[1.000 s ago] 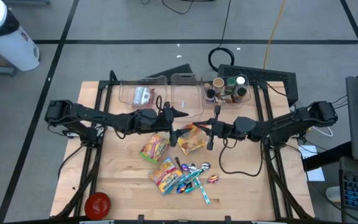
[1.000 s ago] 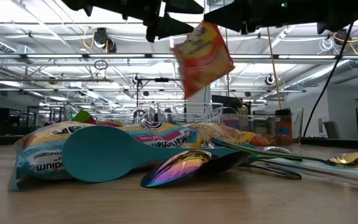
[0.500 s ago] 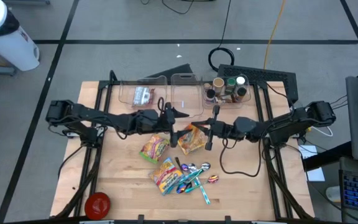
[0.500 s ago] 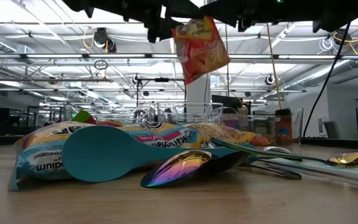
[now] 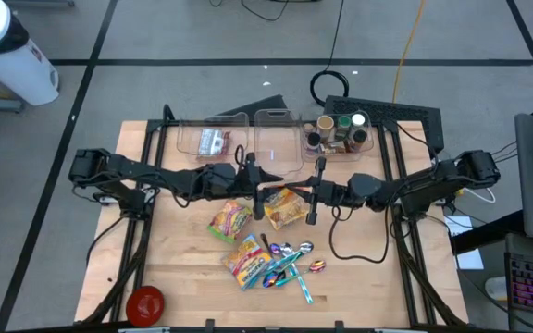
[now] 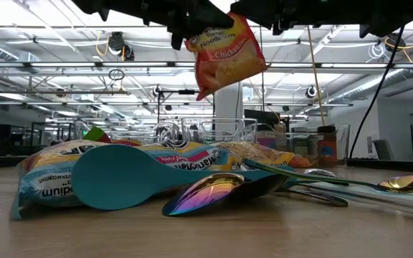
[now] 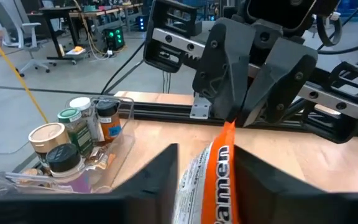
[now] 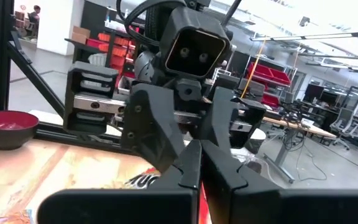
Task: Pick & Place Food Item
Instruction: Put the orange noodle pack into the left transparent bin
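An orange noodle packet [image 6: 224, 54] hangs in the air over the middle of the table [image 5: 183, 277]. It is between my two grippers. My left gripper [image 5: 263, 191] reaches in from the table's left and is closing on the packet [image 7: 211, 180]. My right gripper [image 5: 298, 192] comes from the table's right and is shut on the same packet [image 5: 286, 207]. The two grippers face each other across it. My left gripper has the packet between its two fingers [image 7: 160, 180], which flank its thin orange side [image 7: 219, 168]. They come in level from the table's left. The packet is clear of the table and hangs tilted below the grippers. My right gripper pinches the packet's upper orange edge [image 7: 229, 129] between its shut fingertips [image 7: 253, 106]. The fingers come in about level from the table's right. The packet hangs below them, clear of the table.
Three more snack packets [image 5: 229, 220] [image 5: 246, 259] lie on the table with a teal spatula [image 6: 127, 175] and iridescent spoons [image 5: 290, 252]. A red bowl [image 5: 145, 303] sits near left. Clear bins [image 5: 213, 141] and a tray of spice jars [image 5: 340, 132] stand at the far edge.
My left gripper has begun to close on the packet that my right gripper was holding. The packet has swung round, and its printed face now shows toward the table's near edge, with one upper corner raised.
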Available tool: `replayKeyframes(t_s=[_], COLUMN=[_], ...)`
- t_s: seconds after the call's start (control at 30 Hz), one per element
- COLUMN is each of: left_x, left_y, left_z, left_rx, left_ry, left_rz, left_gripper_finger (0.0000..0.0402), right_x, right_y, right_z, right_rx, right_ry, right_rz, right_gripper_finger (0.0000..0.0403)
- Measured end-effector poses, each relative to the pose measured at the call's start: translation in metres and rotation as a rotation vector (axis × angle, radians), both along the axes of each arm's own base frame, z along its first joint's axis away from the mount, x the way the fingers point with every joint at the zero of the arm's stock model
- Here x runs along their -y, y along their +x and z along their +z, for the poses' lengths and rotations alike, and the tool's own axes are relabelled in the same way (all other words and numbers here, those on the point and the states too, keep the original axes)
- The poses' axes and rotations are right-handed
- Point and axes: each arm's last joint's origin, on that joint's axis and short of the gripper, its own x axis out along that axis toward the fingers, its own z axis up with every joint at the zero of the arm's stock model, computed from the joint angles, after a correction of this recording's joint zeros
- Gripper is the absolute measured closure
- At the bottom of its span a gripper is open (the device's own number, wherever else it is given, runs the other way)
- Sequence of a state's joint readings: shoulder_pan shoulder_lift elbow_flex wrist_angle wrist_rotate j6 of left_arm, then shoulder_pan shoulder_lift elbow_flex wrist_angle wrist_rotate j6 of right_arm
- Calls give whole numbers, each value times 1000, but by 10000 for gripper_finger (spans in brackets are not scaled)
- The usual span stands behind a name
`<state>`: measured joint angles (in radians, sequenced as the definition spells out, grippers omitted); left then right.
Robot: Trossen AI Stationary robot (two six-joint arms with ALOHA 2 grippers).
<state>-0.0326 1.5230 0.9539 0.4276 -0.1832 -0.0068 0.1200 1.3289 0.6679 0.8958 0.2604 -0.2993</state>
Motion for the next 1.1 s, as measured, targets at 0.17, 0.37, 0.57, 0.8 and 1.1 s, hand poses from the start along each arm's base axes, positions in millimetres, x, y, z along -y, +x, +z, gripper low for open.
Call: replayKeyframes(t_s=[0.17, 0.37, 0.57, 0.8, 1.1], left_x=[0, -2, -19, -67, -133], left_y=[-2, -13, -42, -96, -147], left_z=[3, 12, 26, 8, -27], left_rx=[-7, -32, -44, 151, 346], left_ry=[34, 74, 109, 15, -198], left_rz=[-9, 58, 168, 384, 652], left_gripper_finger=[383, 392, 393, 397, 399], right_x=[0, 2, 6, 4, 5], right_y=[0, -1, -12, -19, -19], right_z=[0, 2, 7, 10, 10], right_rx=[-2, 17, 27, 44, 52], right_ry=[-1, 62, 126, 142, 141], right_rz=[-1, -72, -238, -222, -226], right_gripper_finger=[403, 394, 342, 293, 281])
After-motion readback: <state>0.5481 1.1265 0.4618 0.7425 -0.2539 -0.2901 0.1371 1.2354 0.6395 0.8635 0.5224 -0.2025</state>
